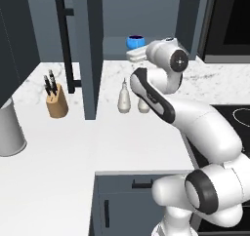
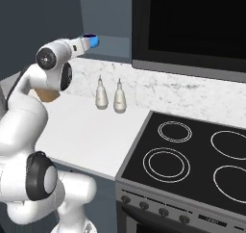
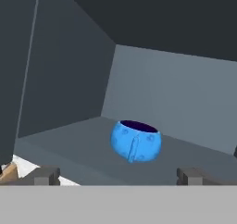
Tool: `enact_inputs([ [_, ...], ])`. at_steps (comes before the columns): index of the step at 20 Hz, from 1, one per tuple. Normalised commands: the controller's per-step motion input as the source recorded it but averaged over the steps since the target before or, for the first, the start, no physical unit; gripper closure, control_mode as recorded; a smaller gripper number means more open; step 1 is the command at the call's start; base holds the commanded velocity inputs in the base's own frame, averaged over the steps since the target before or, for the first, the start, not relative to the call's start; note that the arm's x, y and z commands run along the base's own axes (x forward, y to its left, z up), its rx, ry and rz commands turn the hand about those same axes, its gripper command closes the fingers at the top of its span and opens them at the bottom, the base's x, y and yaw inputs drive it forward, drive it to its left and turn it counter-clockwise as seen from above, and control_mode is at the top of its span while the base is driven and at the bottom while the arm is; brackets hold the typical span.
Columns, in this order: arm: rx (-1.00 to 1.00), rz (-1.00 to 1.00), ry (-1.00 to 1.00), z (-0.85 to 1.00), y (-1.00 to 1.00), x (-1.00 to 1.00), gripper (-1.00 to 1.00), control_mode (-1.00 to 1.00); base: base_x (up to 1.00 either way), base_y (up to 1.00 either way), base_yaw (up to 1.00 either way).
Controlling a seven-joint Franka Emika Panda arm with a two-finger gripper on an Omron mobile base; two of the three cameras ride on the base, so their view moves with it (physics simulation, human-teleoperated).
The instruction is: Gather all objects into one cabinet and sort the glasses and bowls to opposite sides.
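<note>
Inside cabinet (image 3: 69, 93), blue bowl (image 3: 136, 141) before released claw (image 3: 118, 176), knife block (image 1: 57, 101) leftward

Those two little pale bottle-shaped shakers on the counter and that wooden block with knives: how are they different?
The shakers are pale grey and pear-shaped, narrowing to a small top; the knife block is tan wood and rounded. The shakers stand as a close pair near the back wall, while the knife block stands alone, on the other side of the open cabinet door. Dark knife handles stick out of the block; a thin spout sticks out of each shaker. Both stand upright on the same white marbled counter.
</note>
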Motion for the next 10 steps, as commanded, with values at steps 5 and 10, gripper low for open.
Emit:
enact_inputs([
  [5,-0.09,-0.25,0.43,0.11,0.03,0.51,-1.0,-1.0,0.0,0.0,0.0],
  [10,-0.03,-0.02,0.05,0.01,0.04,0.06,-1.0,-1.0,0.0,0.0,0.0],
])
